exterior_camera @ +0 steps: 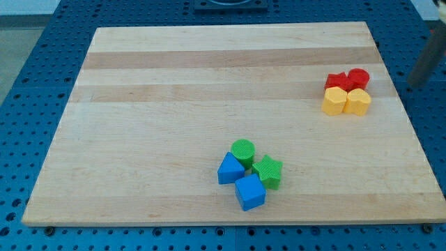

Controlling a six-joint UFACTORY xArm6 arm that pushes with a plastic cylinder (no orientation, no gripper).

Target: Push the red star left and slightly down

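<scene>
Red star [336, 79] lies toward the view's left of my tip [412, 86], red cylinder [358, 77] touching between. The bare rod holds nothing, touches no block.

Red star [336, 80] hemmed: red cylinder [358, 78] right, yellow blocks [345, 102] below.

rod: a blurred dark shaft [423, 67] stood off the board's right edge, near its top right corner; its upper part was cut off by the view's right edge
my tip: its very end could not be made out in the blur
red star [337, 79]: its lower part was hidden behind the yellow block [334, 100], its points hard to make out
board [209, 90]: its bottom edge lay a little above the view's bottom edge
</scene>
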